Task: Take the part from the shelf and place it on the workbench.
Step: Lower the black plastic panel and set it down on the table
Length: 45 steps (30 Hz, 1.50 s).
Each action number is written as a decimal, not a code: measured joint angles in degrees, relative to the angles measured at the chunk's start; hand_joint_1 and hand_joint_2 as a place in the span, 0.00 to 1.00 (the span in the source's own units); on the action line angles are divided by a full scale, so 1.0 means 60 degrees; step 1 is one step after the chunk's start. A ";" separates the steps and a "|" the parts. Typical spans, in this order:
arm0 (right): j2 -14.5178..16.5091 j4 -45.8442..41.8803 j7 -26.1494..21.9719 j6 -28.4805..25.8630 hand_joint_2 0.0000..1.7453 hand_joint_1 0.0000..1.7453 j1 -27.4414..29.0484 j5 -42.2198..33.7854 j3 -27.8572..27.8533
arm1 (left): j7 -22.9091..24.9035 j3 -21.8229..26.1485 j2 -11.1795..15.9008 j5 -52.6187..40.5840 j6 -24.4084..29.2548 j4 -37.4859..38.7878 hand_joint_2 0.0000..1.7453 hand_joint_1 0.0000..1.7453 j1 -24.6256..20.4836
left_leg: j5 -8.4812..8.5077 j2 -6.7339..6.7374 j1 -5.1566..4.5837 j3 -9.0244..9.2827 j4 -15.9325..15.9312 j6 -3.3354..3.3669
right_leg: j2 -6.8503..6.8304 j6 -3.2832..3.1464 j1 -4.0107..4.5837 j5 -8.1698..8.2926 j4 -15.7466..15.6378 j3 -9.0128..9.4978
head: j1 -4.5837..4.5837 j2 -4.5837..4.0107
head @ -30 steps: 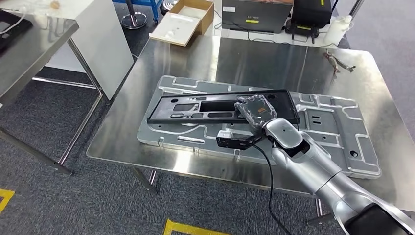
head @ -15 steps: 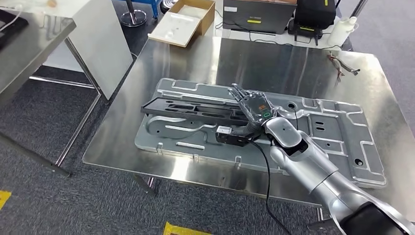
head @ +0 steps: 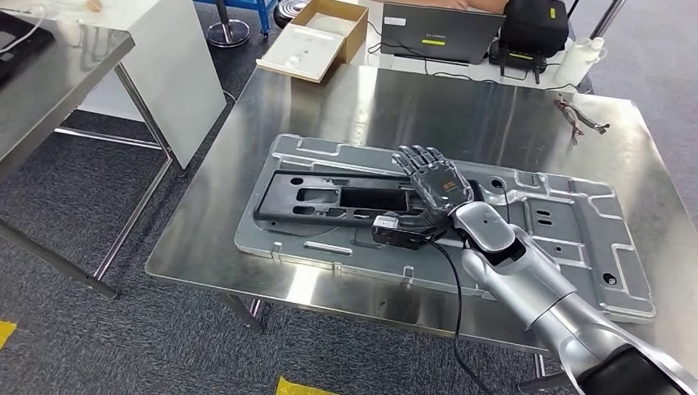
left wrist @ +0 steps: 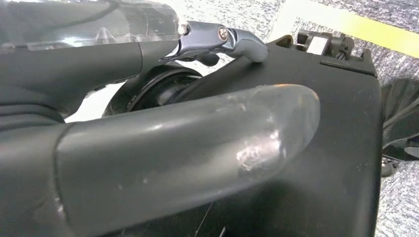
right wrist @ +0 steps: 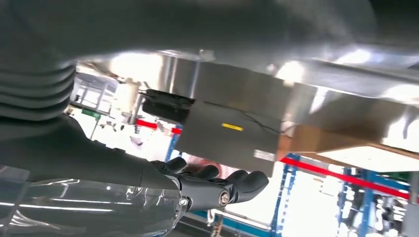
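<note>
your right hand [head: 434,183] hovers with fingers spread, holding nothing, above the flat black plastic frame part [head: 329,196] lying on the grey moulded metal tray [head: 576,239] on the steel workbench [head: 461,107].

Right arm extended forward, right hand [head: 432,183] flat with fingers spread, holding nothing. Left hand [left wrist: 163,148] state unclear.

Black part [head: 337,196], previously tilted on edge, now lies flat on grey plate [head: 576,222]; right hand [head: 432,181] has opened, fingers spread above it.
</note>
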 joint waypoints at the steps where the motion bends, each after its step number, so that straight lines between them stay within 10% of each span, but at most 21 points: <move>1: 0.0046 0.0011 -0.0013 -0.0026 0.00 0.00 0.0023 0.0001 -0.0044 | 0.0000 0.0000 -0.0007 0.0008 0.0005 -0.0002 0.00 0.00 -0.0003 | 0.0040 0.0006 0.0005 0.0003 -0.0012 0.0074 | 0.0002 0.0044 -0.0008 -0.0017 0.0030 -0.0027 | 0.0000 0.0000; 6: 0.0398 0.0166 -0.0027 -0.0106 0.00 0.00 0.0131 0.0001 -0.0350 | 0.0017 0.0015 -0.0019 0.0047 0.0001 -0.0002 0.00 0.00 0.0001 | 0.0134 0.0060 -0.0015 0.0015 -0.0056 0.0308 | 0.0078 0.0118 -0.0040 -0.1060 0.2251 -0.1032 | 0.0000 0.0000; 8: 0.0442 0.0236 -0.0052 -0.0114 0.00 0.00 0.0226 0.0004 -0.0398 | 0.0015 0.0031 -0.0020 0.0057 -0.0014 -0.0002 0.00 0.00 0.0002 | 0.0150 0.0056 -0.0056 0.0015 -0.0036 0.0344 | 0.0096 0.0063 -0.0029 -0.1048 0.2689 -0.1244 | 0.0000 0.0000; 12: 0.0468 0.0282 -0.0127 -0.0128 0.00 0.00 0.0253 0.0022 -0.0531 | -0.0027 0.0054 -0.0043 0.0062 -0.0037 -0.0002 0.00 0.00 0.0002 | 0.0123 0.0038 -0.0158 -0.0017 0.0003 0.0355 | 0.0006 -0.0279 0.0130 0.0030 0.0752 -0.0329 | 0.0000 0.0000; 17: 0.0474 0.0319 -0.0160 -0.0154 0.00 0.00 0.0252 0.0035 -0.0612 | -0.0039 0.0067 -0.0046 0.0067 -0.0041 -0.0002 0.00 0.00 -0.0011 | 0.0024 0.0076 -0.0213 -0.0142 0.0093 0.0184 | -0.0048 -0.0360 0.0113 0.0128 -0.0019 -0.0057 | -0.0001 0.0000; 22: 0.0395 0.0359 -0.0165 -0.0176 0.00 0.00 0.0301 0.0037 -0.0625 | -0.0045 0.0079 -0.0023 0.0090 -0.0043 -0.0002 0.00 0.00 -0.0074 | -0.1413 0.0166 -0.0175 -0.0675 0.2227 -0.0138 | -0.0141 -0.0320 0.0011 0.0309 -0.0194 -0.0148 | -0.0004 0.0000; 24: 0.0390 0.0372 -0.0165 -0.0176 0.00 0.00 0.0327 0.0037 -0.0624 | -0.0034 0.0082 -0.0006 0.0090 -0.0057 -0.0002 0.00 0.00 -0.0055 | -0.1280 0.0179 -0.0119 -0.0379 0.2103 -0.0226 | -0.0143 -0.0245 -0.0030 0.0410 -0.0139 -0.0292 | -0.0004 0.0000; 27: 0.0381 0.0377 -0.0166 -0.0177 0.00 0.00 0.0323 0.0037 -0.0633 | -0.0031 0.0084 0.0007 0.0082 -0.0099 -0.0002 0.00 0.00 0.0032 | -0.0640 0.0050 -0.0006 0.0533 0.0386 -0.0315 | -0.0096 -0.0055 -0.0092 0.0588 0.0021 -0.0558 | -0.0005 0.0000; 31: 0.0395 0.0382 -0.0198 -0.0174 0.00 0.00 0.0331 0.0052 -0.0642 | -0.0046 0.0084 -0.0011 0.0082 -0.0105 -0.0002 0.00 0.00 0.0036 | -0.0323 -0.0024 -0.0037 0.0488 -0.0014 0.0072 | -0.0027 0.0141 -0.0093 0.0956 -0.0044 -0.0706 | -0.0005 0.0000; 33: 0.0470 0.0403 -0.0200 -0.0172 0.00 0.00 0.0349 0.0061 -0.0647 | -0.0049 0.0084 -0.0020 0.0082 -0.0105 -0.0002 0.00 0.00 0.0014 | -0.0095 0.0046 -0.0050 0.0345 -0.0040 0.0263 | 0.0031 0.0206 -0.0115 0.0634 0.0156 -0.0837 | -0.0005 0.0000; 37: 0.0599 0.0445 -0.0201 -0.0178 0.00 0.00 0.0388 0.0092 -0.0657 | -0.0055 0.0084 -0.0023 0.0085 -0.0105 -0.0002 0.00 0.00 -0.0046 | 0.0333 0.0104 -0.0127 -0.0156 -0.0034 0.0444 | 0.0080 0.0184 -0.0097 -0.1051 0.2347 -0.1270 | -0.0006 0.0000; 39: 0.0615 0.0474 -0.0205 -0.0184 0.00 0.00 0.0437 0.0127 -0.0657 | -0.0063 0.0086 -0.0025 0.0087 -0.0106 -0.0002 0.00 0.00 -0.0073 | 0.0505 0.0106 -0.0205 -0.0381 -0.0027 0.0473 | 0.0087 0.0064 -0.0031 -0.1009 0.2719 -0.1001 | -0.0006 0.0000; 43: 0.0622 0.0486 -0.0226 -0.0211 0.00 0.00 0.0422 0.0176 -0.0681 | -0.0070 0.0087 -0.0085 0.0089 -0.0109 -0.0002 0.00 0.00 -0.0114 | 0.0772 0.0113 -0.0329 -0.0617 -0.0030 0.0457 | 0.0001 -0.0504 0.0240 -0.0646 0.0533 0.0746 | -0.0007 0.0000; 45: 0.0631 0.0483 -0.0238 -0.0239 0.00 0.00 0.0396 0.0188 -0.0708 | -0.0052 0.0088 -0.0091 0.0090 -0.0109 -0.0002 0.00 0.00 -0.0125 | 0.0908 0.0135 -0.0298 -0.0663 -0.0068 0.0362 | -0.0011 -0.0626 0.0322 -0.0724 -0.0058 0.1070 | -0.0006 0.0000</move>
